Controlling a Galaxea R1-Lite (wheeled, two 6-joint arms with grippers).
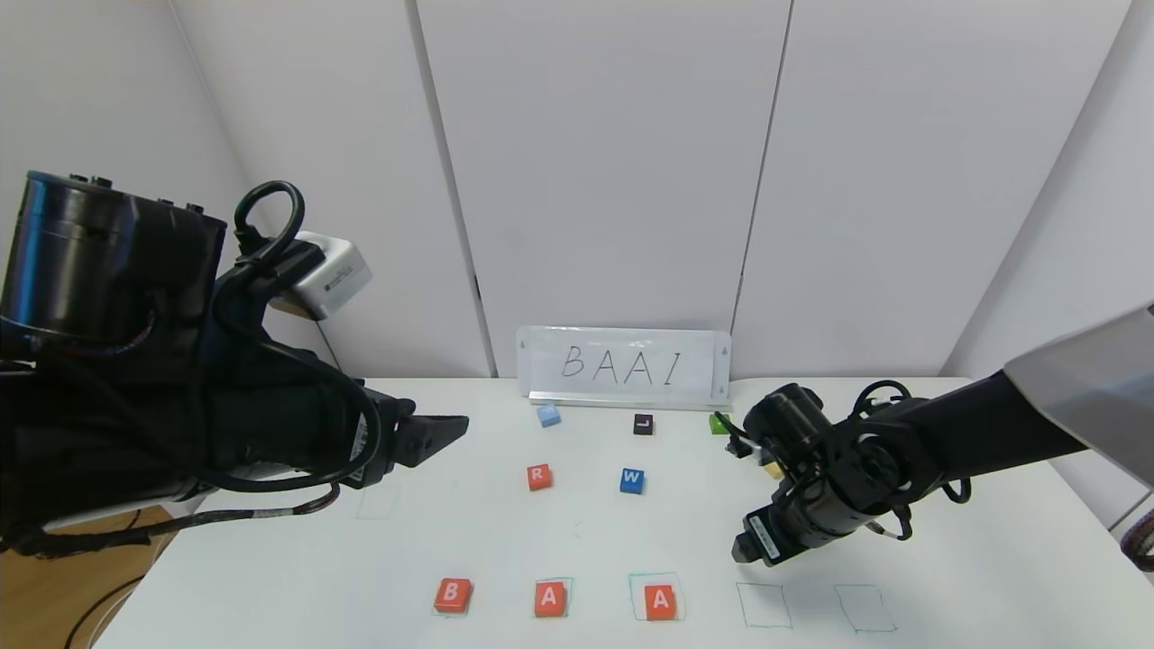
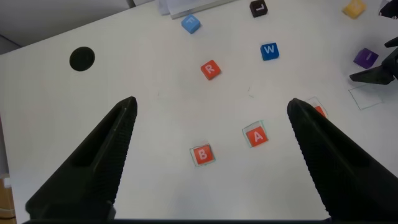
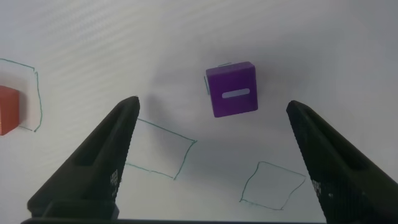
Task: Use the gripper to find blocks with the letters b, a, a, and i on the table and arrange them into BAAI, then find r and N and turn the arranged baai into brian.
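Three orange-red blocks lie in a row at the front of the white table (image 1: 505,532): B (image 1: 453,595), A (image 1: 551,598) and A (image 1: 660,601), each on a green drawn square. The orange-red R block (image 1: 539,477) lies mid-table. The purple I block (image 3: 231,89) shows in the right wrist view, lying free ahead of the open right gripper (image 3: 212,104); in the head view that gripper (image 1: 744,548) hides it. The left gripper (image 1: 446,428) hovers open and empty at the left, high above B (image 2: 203,155) and A (image 2: 257,136).
A blue W block (image 1: 632,480), a light blue block (image 1: 548,415), a black block (image 1: 643,425), a green block (image 1: 718,424) and a partly hidden yellow block (image 1: 773,469) lie further back. A BAAI sign (image 1: 624,363) stands at the wall. Two empty green squares (image 1: 764,605) (image 1: 864,608) lie front right.
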